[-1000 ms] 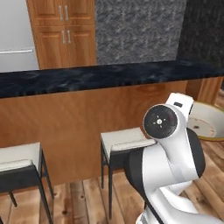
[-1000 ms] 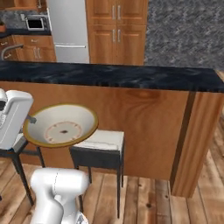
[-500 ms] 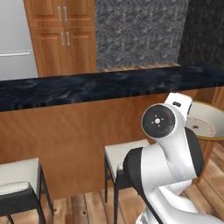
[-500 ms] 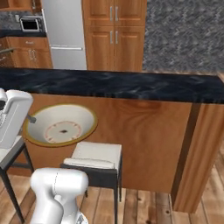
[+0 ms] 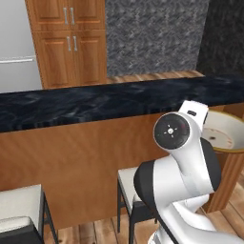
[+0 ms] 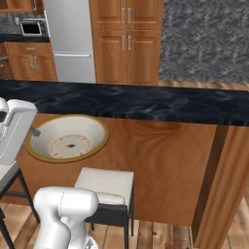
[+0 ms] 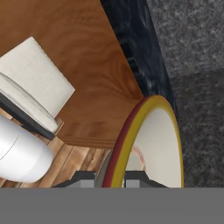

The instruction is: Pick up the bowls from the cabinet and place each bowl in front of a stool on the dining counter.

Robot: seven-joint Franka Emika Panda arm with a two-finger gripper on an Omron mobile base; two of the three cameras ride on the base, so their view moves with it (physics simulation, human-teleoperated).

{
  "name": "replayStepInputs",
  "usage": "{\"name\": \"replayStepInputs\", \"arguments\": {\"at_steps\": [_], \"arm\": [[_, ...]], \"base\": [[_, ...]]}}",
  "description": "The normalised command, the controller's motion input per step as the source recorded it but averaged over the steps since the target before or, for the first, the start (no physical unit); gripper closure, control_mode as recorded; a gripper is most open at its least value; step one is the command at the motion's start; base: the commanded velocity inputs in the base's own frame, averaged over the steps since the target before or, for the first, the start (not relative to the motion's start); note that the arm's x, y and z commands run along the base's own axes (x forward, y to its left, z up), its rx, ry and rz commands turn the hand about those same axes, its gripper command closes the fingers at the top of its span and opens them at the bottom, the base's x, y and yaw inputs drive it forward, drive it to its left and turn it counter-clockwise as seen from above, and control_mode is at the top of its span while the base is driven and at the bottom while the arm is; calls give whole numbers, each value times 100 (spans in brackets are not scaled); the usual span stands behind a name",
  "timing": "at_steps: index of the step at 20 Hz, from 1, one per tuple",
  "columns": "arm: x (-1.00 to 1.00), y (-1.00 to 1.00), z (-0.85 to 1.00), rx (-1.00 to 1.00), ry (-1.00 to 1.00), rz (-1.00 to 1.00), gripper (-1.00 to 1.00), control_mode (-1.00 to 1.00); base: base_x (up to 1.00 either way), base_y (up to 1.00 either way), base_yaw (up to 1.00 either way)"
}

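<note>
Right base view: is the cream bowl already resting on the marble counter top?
No, the cream bowl hangs roughly level in front of the wood side panel, below the marble top.

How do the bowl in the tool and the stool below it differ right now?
The cream-beige bowl is round with a darker yellow-brown rim; the stool has a square padded seat on thin black legs. The bowl is held off the ground, roughly level with its inside facing up; the stool stands level on the wood floor. Both are cream-coloured and sit in front of the dining counter.
</note>
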Motion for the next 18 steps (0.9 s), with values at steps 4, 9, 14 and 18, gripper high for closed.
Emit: {"name": "replayStepInputs", "arguments": {"at_steps": [4, 9, 14, 18], "arm": [[0, 0, 0, 0, 0, 0, 100, 100], [0, 0, 0, 0, 0, 0, 100, 100], [0, 0, 0, 0, 0, 0, 100, 100], [0, 0, 0, 0, 0, 0, 100, 100]], "base": [[32, 17, 0], [24, 17, 0], [8, 10, 0], [0, 3, 0]]}}
